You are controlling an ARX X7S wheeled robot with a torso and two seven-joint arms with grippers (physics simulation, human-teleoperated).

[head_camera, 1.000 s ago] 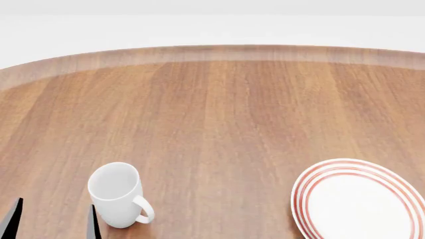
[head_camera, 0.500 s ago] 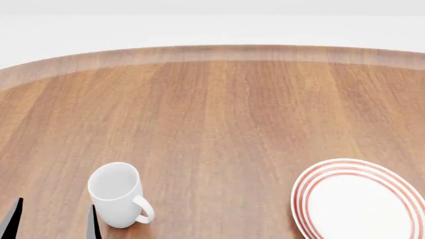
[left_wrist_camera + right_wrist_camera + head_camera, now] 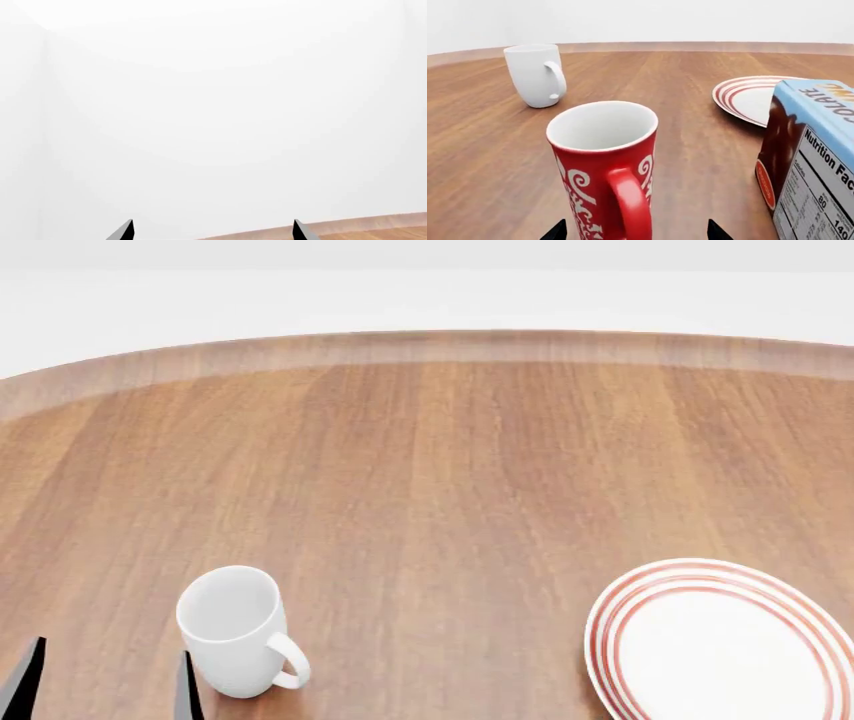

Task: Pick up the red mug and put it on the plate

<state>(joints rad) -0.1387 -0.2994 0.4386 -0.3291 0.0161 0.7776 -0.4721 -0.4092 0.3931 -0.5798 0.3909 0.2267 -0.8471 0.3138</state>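
Two dark fingertips [image 3: 27,680] of the left gripper [image 3: 104,685] show at the near left edge of the head view, set apart with only wood between them: released, holding nothing. Position matches the earlier head pictures; nothing there has shifted.

Left wrist view: the same pair of tips, spread, against a pale wall [image 3: 213,100], with a sliver of table edge beyond.

Right gripper [image 3: 635,231]: seen only in its own wrist view, two dark tips parted to either side of the red mug [image 3: 604,170]. Contact cannot be told; the jaws stand wide, unclenched.

Red mug: upright on the table, just in front of the right gripper, handle turned toward the camera, white scroll pattern on red, white inside. Not on the plate. It falls outside the head view.

Carton [image 3: 814,160]: blue and brown box with a nutrition panel, standing just beside the red mug, apart from it.

White mug [image 3: 238,632]: upright, plain, handle toward the robot's right, just beside the left fingertips in the head view; farther off than the red mug in the right wrist view [image 3: 534,74]. Unmoved against the earlier pictures.

Plate [image 3: 727,640]: white with red rings at the rim, flat on the table at the near right of the head view, partly cut by the frame; in the right wrist view [image 3: 747,97] it lies beyond the carton. Unmoved.

Table [image 3: 441,460]: round, brown wood grain, its curved far edge meeting a pale floor or wall.
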